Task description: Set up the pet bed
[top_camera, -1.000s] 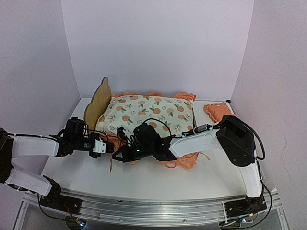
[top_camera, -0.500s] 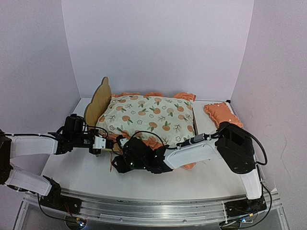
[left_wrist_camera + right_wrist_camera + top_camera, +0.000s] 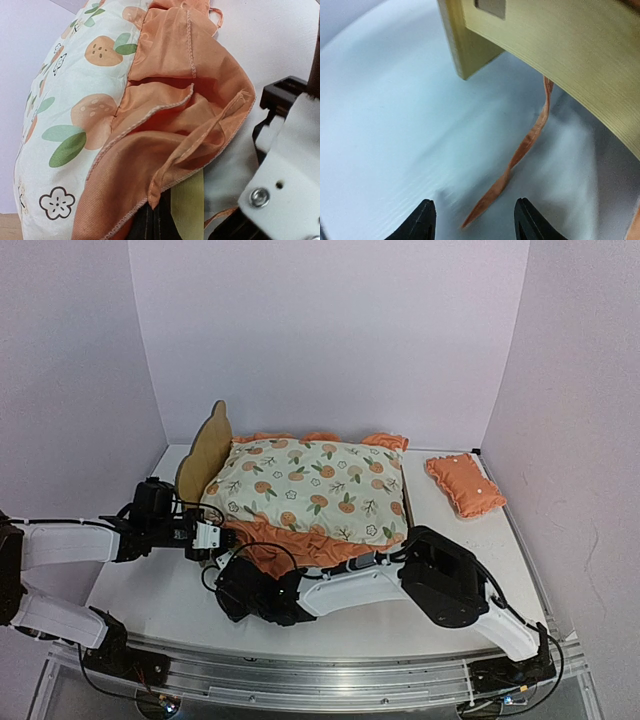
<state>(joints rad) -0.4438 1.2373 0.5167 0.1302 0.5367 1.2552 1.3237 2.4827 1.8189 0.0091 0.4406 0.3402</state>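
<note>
Top external view: the light plywood pet bed [image 3: 207, 448] with its scalloped headboard stands mid-table under an orange-print ruffled mattress pad [image 3: 312, 485]. The right arm [image 3: 440, 580] lies low along the white table's [image 3: 140, 595] near side, elbow bent. Its right claw [image 3: 475, 220] is parted, an orange ribbon [image 3: 530, 135] trailing between the tips. The left arm [image 3: 70, 540] reaches in level, its left claw [image 3: 207, 538] pressed together at the bed's near-left corner.
</note>
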